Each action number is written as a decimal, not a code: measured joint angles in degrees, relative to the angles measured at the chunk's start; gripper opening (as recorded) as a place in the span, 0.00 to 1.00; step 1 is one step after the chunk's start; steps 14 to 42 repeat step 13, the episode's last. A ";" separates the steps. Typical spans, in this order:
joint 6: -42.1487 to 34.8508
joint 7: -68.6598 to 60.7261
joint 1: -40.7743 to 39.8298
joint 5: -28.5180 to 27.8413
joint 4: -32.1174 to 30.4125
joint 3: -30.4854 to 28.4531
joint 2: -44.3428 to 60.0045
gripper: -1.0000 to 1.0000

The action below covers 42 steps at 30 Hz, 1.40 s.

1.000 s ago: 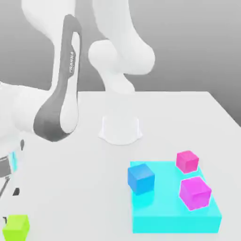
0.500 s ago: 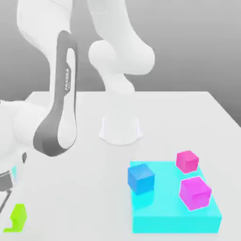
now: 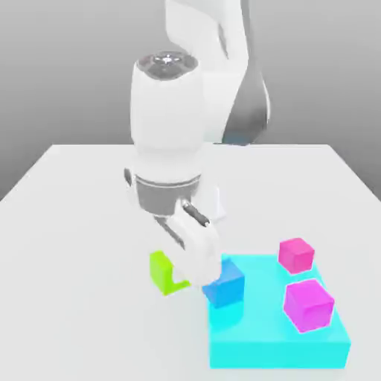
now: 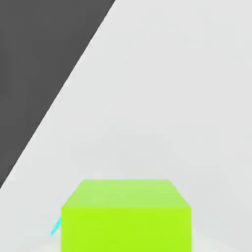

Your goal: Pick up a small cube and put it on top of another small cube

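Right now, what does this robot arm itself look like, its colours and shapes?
The arm is glossy white and built of thick rounded segments, like fat tubes joined end to end. A dark grey panel runs along the far segment, and a grey metallic ring circles the wrist. The tool below it is white. No cables show.

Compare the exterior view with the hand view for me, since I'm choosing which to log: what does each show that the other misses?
Only the exterior view shows the arm, the blue cube, two magenta cubes and most of the cyan platform they rest on. Only the hand view shows the lime-green cube close up, filling the foreground, with the table's edge against a dark background. Both show that green cube and the white table.
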 joint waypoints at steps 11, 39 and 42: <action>10.61 -3.42 5.51 2.60 -9.10 3.34 0.82 1.00; 10.61 -3.42 5.51 2.60 -9.10 3.34 0.82 1.00; 10.61 -3.42 5.51 2.60 -9.10 3.34 0.82 1.00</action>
